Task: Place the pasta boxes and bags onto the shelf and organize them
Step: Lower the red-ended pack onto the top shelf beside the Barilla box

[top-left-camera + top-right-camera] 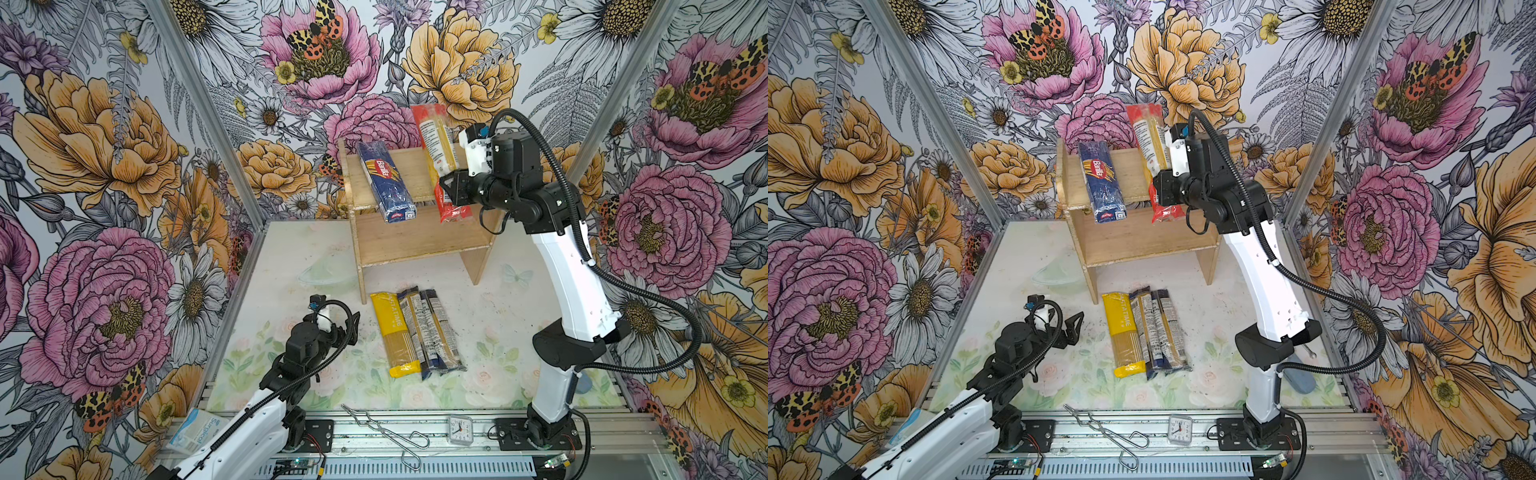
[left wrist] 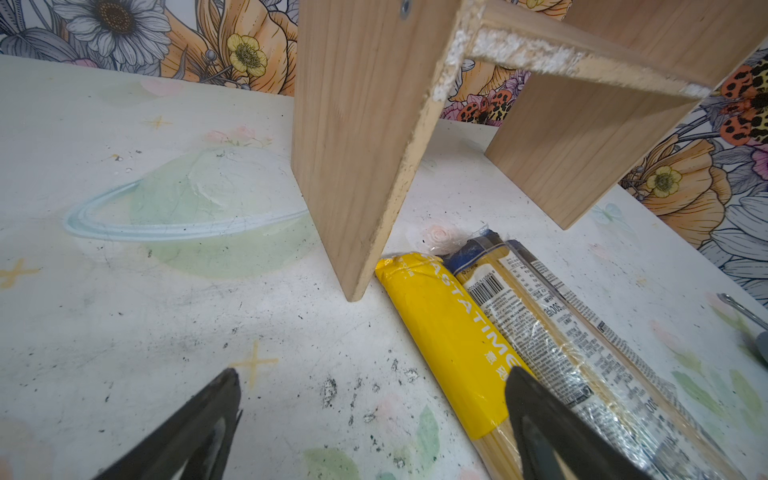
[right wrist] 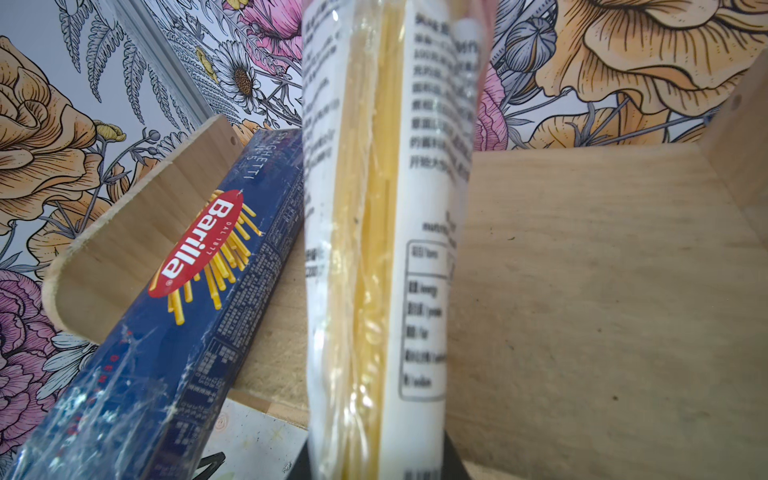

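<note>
Holding the red-ended clear pack in my right end effector, I had the jaws pinched shut on its lower half, just above the red bottom end. The pack stood steeply tilted over the shelf, around 3 o'clock on the top board. Its upper end was up in front of the wallpaper and its lower end hung out past the board's front edge. Honestly couldn't tell whether it touched the wood anywhere.

The Barilla pack lay slanted on that same top board toward 9 o'clock, its near end sticking out over the front edge, clear of the pack I was gripping.

Down on the tabletop, at 6 o'clock from the shelf, three packs lay side by side and touching. The yellow pack sat at the 9 o'clock end, then the first dark-ended clear pack, then the second dark-ended clear pack. The yellow one's far end was just beside the foot of the shelf's side panel.

My left end effector was spread wide with nothing in it, low over the tabletop at 9 o'clock from the yellow pack, near it but apart.
</note>
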You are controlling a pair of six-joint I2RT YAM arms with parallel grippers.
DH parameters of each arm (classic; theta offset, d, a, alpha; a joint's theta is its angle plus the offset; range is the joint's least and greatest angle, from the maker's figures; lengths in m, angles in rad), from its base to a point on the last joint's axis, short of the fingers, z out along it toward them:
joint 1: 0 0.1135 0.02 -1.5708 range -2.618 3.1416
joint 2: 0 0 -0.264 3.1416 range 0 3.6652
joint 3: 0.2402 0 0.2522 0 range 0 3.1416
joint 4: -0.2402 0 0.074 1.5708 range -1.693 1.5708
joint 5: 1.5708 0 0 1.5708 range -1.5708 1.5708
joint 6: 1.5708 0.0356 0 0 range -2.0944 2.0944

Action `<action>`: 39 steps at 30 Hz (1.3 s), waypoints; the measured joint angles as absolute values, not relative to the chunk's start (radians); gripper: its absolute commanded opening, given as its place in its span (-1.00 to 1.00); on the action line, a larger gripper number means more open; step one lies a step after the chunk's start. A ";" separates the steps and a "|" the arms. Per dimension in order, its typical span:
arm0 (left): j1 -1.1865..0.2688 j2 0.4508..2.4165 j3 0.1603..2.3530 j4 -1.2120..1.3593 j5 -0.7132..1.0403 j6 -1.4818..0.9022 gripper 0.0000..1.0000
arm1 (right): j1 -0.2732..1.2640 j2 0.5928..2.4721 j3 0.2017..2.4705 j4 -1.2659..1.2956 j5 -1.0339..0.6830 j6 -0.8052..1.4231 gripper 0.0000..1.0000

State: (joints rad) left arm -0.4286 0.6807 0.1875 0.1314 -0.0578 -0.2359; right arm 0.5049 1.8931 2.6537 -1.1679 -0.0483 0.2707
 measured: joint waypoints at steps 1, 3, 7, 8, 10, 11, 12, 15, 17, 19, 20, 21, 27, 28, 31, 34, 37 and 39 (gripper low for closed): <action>-0.429 0.681 0.187 0.131 -0.058 -0.236 0.97 | 0.506 1.893 2.654 -1.168 -0.045 0.271 -1.00; -0.429 0.681 0.187 0.131 -0.058 -0.236 0.97 | 0.512 1.893 2.655 -1.166 -0.037 0.271 -1.00; -0.429 0.681 0.187 0.131 -0.058 -0.236 0.98 | 0.514 1.895 2.656 -1.158 -0.023 0.272 -1.00; -0.429 0.681 0.187 0.131 -0.058 -0.236 0.97 | 0.514 1.898 2.658 -1.156 -0.019 0.273 -1.00; -0.429 0.681 0.187 0.131 -0.058 -0.236 0.98 | 0.517 1.905 2.664 -1.147 -0.011 0.276 -1.00; -0.429 0.680 0.187 0.131 -0.058 -0.236 0.98 | 0.519 1.909 2.666 -1.141 -0.006 0.278 -1.00; -0.429 0.680 0.187 0.131 -0.058 -0.236 0.98 | 0.519 1.913 2.666 -1.136 -0.002 0.280 -1.00; -0.429 0.680 0.187 0.131 -0.058 -0.236 0.98 | 0.519 1.918 2.667 -1.124 0.009 0.284 -1.00; -0.429 0.680 0.187 0.131 -0.058 -0.236 0.98 | 0.521 1.919 2.668 -1.119 0.019 0.289 -1.00; -0.429 0.680 0.187 0.131 -0.058 -0.236 0.98 | 0.524 1.920 2.668 -1.117 0.027 0.291 -1.00; -0.429 0.681 0.187 0.131 -0.058 -0.236 0.98 | 0.524 1.920 2.668 -1.116 0.030 0.291 -1.00; -0.429 0.681 0.187 0.131 -0.058 -0.236 0.98 | 0.524 1.920 2.668 -1.116 0.031 0.291 -1.00; -0.429 0.681 0.187 0.131 -0.058 -0.236 0.98 | 0.524 1.923 2.670 -1.116 0.034 0.295 -1.00; -0.429 0.681 0.187 0.131 -0.058 -0.236 0.98 | 0.524 1.924 2.671 -1.115 0.034 0.295 -1.00; -0.429 0.681 0.187 0.131 -0.058 -0.236 0.97 | 0.524 1.927 2.674 -1.115 0.034 0.295 -0.96; -0.428 0.681 0.187 0.131 -0.058 -0.236 0.98 | 0.524 1.927 2.674 -1.115 0.034 0.295 -0.93; -0.428 0.681 0.187 0.132 -0.058 -0.236 0.98 | 0.524 1.927 2.674 -1.115 0.034 0.295 -0.89; -0.428 0.681 0.187 0.131 -0.058 -0.236 0.98 | 0.524 1.927 2.674 -1.115 0.034 0.295 -0.89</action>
